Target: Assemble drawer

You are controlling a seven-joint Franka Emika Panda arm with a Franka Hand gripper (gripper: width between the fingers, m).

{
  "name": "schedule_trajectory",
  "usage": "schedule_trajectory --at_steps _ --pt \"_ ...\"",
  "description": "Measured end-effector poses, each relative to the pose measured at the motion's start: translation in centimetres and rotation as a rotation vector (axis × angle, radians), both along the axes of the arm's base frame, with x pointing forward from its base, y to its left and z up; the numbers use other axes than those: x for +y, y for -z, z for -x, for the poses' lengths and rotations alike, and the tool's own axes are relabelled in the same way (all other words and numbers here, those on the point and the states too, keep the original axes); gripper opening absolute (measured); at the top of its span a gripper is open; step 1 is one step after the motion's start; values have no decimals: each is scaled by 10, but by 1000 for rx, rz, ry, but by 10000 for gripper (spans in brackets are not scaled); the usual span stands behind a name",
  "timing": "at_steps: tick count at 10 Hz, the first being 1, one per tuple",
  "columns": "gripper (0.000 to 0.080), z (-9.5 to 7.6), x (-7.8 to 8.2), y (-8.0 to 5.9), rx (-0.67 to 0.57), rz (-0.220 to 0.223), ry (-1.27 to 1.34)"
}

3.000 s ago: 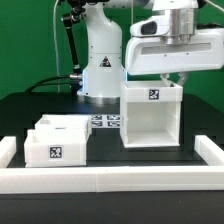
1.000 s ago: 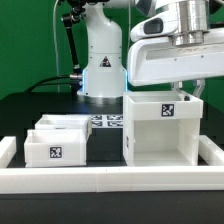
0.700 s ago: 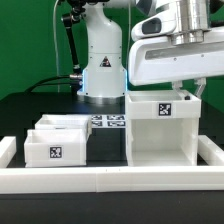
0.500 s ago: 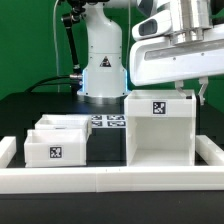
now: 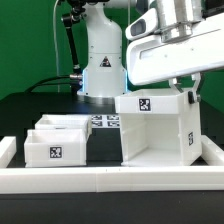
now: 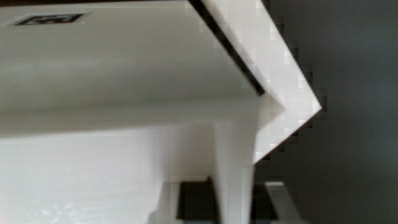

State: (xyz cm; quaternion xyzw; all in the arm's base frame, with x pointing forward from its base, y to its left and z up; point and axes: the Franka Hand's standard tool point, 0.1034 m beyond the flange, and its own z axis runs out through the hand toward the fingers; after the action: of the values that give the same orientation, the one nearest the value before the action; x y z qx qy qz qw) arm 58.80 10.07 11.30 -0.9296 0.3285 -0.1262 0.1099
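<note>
The drawer's white cube-like housing (image 5: 155,130) stands at the front of the exterior view's right, open face forward, turned slightly so a tagged side wall shows. My gripper (image 5: 188,94) reaches down over its upper right edge and is shut on that side wall. In the wrist view the thin white wall (image 6: 240,150) runs between my fingers (image 6: 192,203), and my gripper (image 6: 235,202) clamps it. Two low white trays sit on the exterior view's left, one in front (image 5: 55,150) and one behind (image 5: 62,124).
A low white rim (image 5: 100,178) edges the black table at the front and sides. The marker board (image 5: 105,122) lies between the trays and the housing. The arm's white base (image 5: 100,60) stands behind.
The housing has been dragged forward toward the front rim and, in the last half second, turned so its right side wall and tag show. The trays have not moved.
</note>
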Motion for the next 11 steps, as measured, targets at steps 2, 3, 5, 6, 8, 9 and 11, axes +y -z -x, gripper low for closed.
schedule_trajectory --at_steps 2,3,5,6,8,9,11 --pt "42 -2 0 -3 -1 -45 109" --pt "42 -2 0 -3 0 -53 125" --pt "46 -12 -2 -1 -4 -101 272" --pt "46 -16 -5 -2 -6 -118 322" --pt "51 -19 -8 -3 -28 -140 377" --pt "51 -19 -7 -5 -22 -163 424" --pt "54 -20 -6 -7 -16 -205 510"
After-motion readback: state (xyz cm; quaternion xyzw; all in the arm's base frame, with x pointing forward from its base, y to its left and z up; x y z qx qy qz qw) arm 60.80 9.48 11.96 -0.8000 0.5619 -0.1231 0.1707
